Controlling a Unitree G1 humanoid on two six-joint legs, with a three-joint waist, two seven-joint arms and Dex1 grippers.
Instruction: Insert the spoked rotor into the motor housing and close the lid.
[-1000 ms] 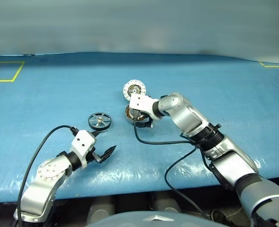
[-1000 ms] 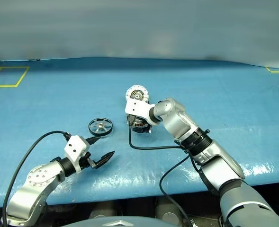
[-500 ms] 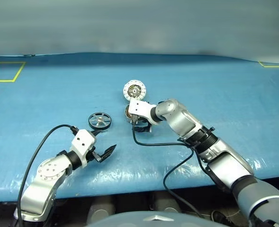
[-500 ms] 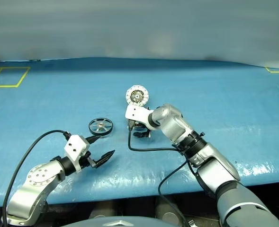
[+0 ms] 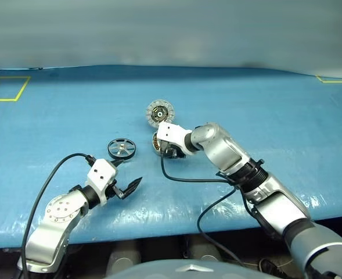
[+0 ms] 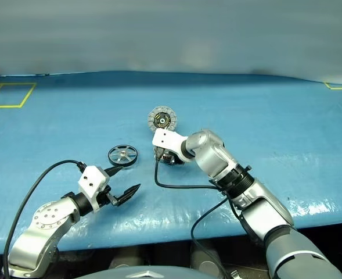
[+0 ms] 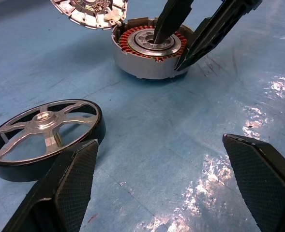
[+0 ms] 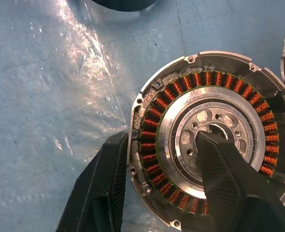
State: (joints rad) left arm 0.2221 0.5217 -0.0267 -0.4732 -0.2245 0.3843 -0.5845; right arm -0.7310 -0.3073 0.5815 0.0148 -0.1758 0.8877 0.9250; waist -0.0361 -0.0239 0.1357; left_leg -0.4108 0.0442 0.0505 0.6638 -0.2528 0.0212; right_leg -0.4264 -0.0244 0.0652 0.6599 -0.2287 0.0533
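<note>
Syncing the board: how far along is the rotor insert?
Done: the lid is swung open, leaving the motor housing uncovered. In hand: the right gripper straddles the housing wall, one finger outside, one in the silver centre. The left gripper hangs open beside the spoked rotor, which lies on the blue table, not picked up. Left: grasp rotor, seat it, close lid.

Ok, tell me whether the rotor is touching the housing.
Apart. In the left wrist view, bare blue table separates the rotor from the housing.
</note>
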